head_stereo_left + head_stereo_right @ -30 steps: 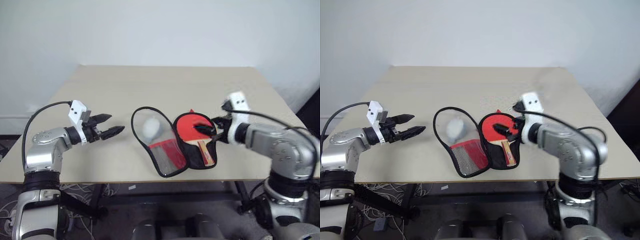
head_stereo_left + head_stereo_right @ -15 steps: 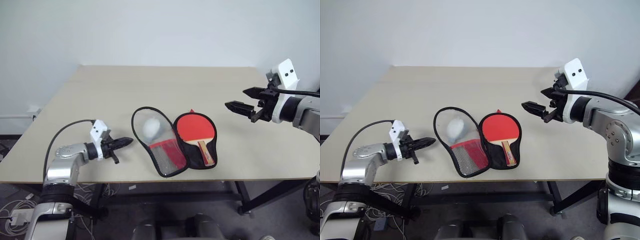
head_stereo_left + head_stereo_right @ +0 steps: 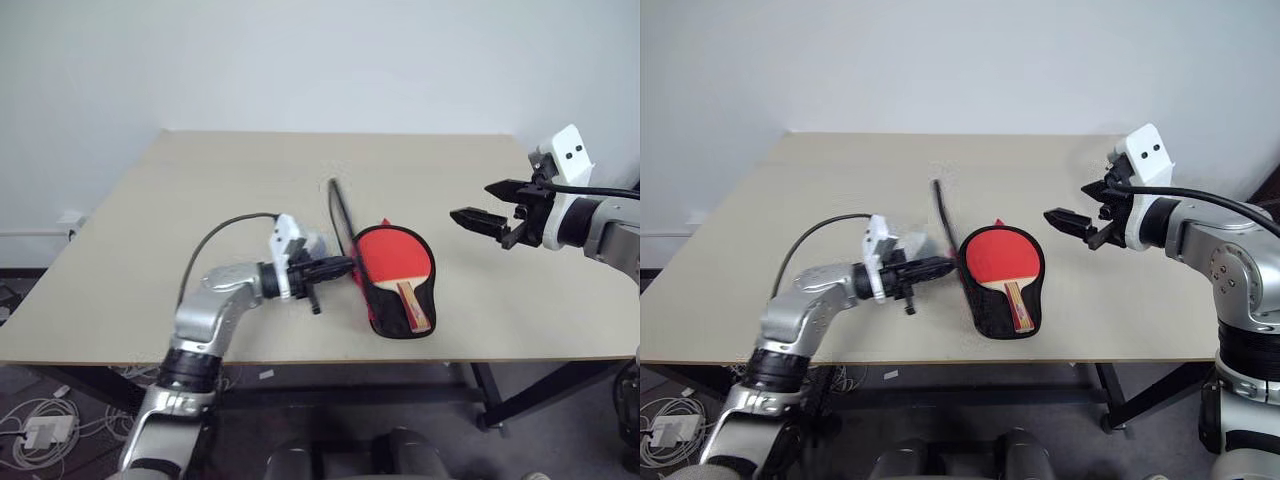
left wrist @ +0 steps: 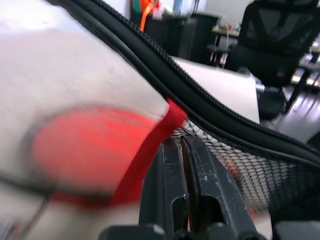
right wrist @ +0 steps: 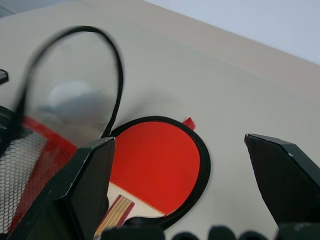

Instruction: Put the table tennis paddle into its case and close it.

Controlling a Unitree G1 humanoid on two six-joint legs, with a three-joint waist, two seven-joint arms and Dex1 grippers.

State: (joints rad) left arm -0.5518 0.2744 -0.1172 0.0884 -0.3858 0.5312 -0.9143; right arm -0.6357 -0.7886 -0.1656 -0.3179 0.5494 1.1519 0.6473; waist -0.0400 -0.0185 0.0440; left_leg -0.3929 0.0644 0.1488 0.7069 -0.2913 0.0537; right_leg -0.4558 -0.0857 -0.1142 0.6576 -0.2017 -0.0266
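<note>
The table tennis paddle (image 3: pixel 392 253) lies red face up in the right half of the open case (image 3: pixel 384 323), its wooden handle (image 3: pixel 412 305) towards the table's front edge. The case's left flap (image 3: pixel 340 215) stands nearly upright, seen edge-on. My left gripper (image 3: pixel 345 266) is shut, with its tips pressed against the flap's mesh side. In the left wrist view the shut fingers (image 4: pixel 167 165) meet the black mesh (image 4: pixel 240 165) below the zip edge (image 4: pixel 200 95). My right gripper (image 3: pixel 470 199) hangs open above the table, to the right of the case and apart from it. Its wrist view looks down on the paddle (image 5: pixel 155 165).
The beige table (image 3: pixel 230 180) has bare room on all sides of the case. Its front edge runs just in front of the case. A white wall stands behind the table.
My left gripper shut, swept right to the case and tipped its left flap up from flat to nearly upright. My right gripper pulled off the paddle, up and to the right, then held still.
</note>
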